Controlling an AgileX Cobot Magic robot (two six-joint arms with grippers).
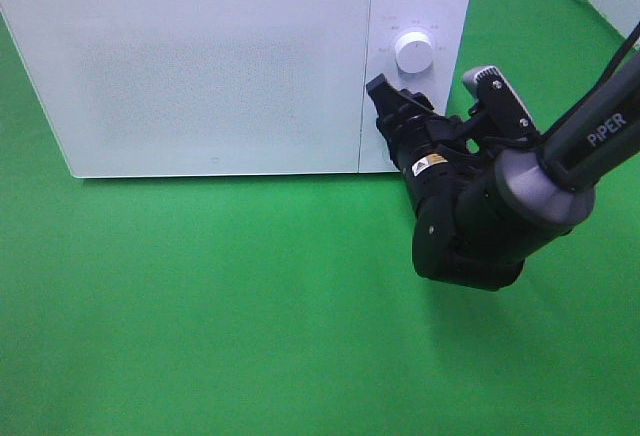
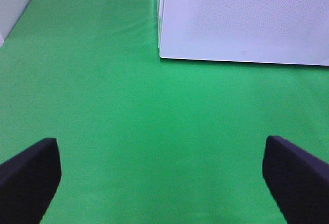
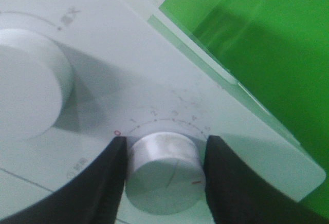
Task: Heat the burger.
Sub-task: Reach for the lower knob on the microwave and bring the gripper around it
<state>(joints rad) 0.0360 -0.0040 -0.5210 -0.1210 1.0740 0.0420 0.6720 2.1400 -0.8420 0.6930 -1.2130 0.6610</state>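
Observation:
The burger is out of view. The white microwave (image 1: pixel 200 66) stands at the back with its door closed. In the exterior high view my right gripper (image 1: pixel 388 106) reaches in against the microwave's control panel, below the upper dial (image 1: pixel 414 51). Up close, the right gripper (image 3: pixel 165 147) has its two black fingers (image 3: pixel 110 183) pressed on either side of the lower round timer knob (image 3: pixel 163 175); numbers ring the knob. My left gripper (image 2: pixel 159 147) is open over bare green cloth, holding nothing, facing the microwave's (image 2: pixel 241 18) lower left corner.
A green cloth (image 1: pixel 200 306) covers the table in front of the microwave. The right arm (image 1: pixel 500 206) slants in from the right edge. A pale wall edge (image 2: pixel 13 3) shows in the left wrist view.

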